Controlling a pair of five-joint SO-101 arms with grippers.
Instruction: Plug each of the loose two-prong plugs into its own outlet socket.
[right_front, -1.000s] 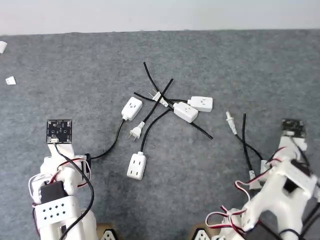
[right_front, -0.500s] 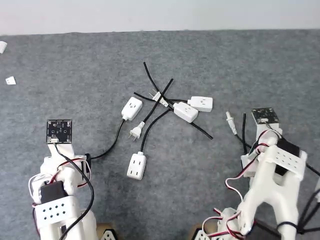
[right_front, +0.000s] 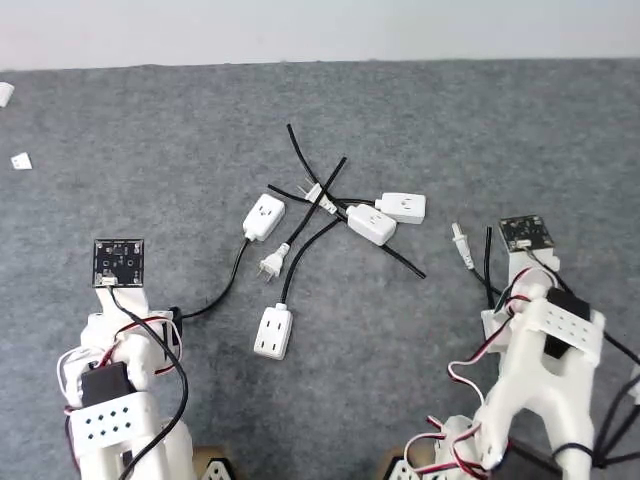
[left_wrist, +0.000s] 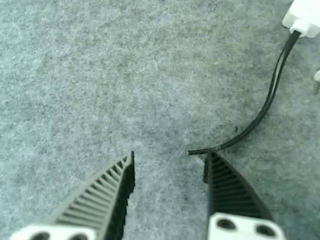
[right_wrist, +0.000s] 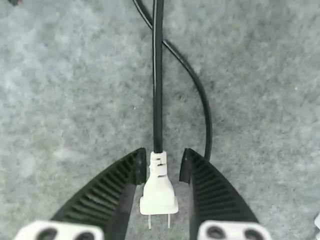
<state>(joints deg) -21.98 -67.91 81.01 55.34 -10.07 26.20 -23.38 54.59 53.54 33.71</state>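
The step in hand seems to be the pick-up of a plug. The right tool is open, with one finger on each side of a white two-prong plug. This plug lies flat on the grey worktop, and its black cord runs straight away from the tool. A narrow gap shows at each side of the plug, so I judge that nothing is gripped yet. The left tool is open as well, above bare felt, and the cut end of a second cord lies just beside one finger. The white outlet sockets lie in the middle of the worktop, apart from the right arm. In my judgement, the next move calls for closing the fingers on the plug body, not on the prongs. After that comes a lift and a carry to a free socket, with the prongs lined up to the slots. The trailing cord may pull against this.
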